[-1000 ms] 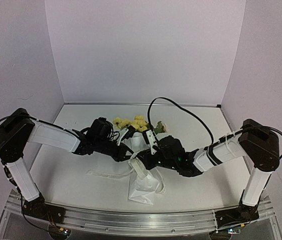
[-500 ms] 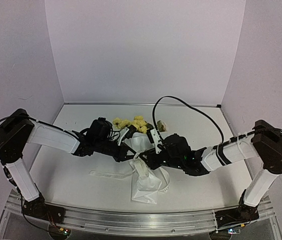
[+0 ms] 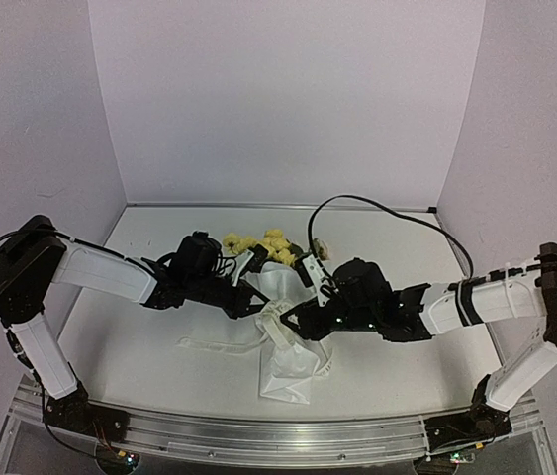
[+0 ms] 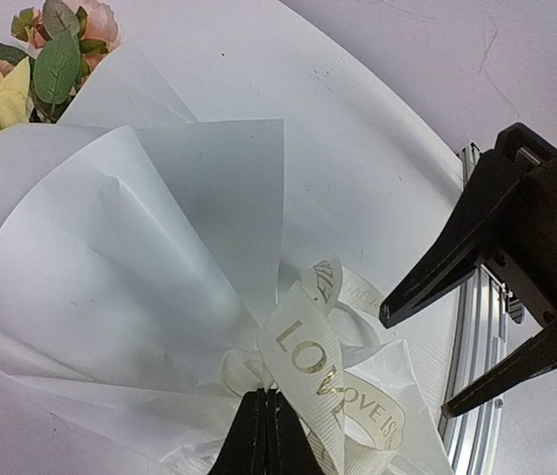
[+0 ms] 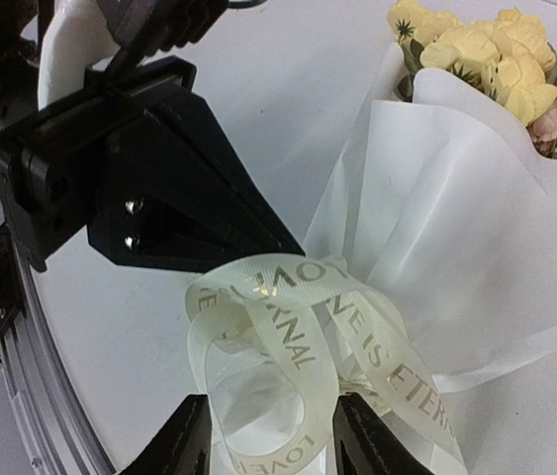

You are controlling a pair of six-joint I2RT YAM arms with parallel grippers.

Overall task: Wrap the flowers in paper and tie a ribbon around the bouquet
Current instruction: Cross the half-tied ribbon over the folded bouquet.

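The left gripper [image 4: 264,404], fingers pressed together, pinched the ribbon [image 4: 303,361] at its loops, apparently to hold it for tying. The right gripper [image 5: 273,416] stood spread to either side of a loop of that ribbon, gripping nothing — seemingly placed to let it go or to dress it. On the far side of the ribbon the paper [image 5: 456,218] fanned open around the flowers [image 5: 486,49]; on its near side the paper's tail lay on the worktop [image 3: 139,346]. The bouquet [image 3: 286,364] looked wrapped but not yet tied — the ribbon still lay in loose loops.

Bright even diffuse light, faint soft shadows; top view slightly soft, lilac cast; paper [image 4: 139,257] folds crisp
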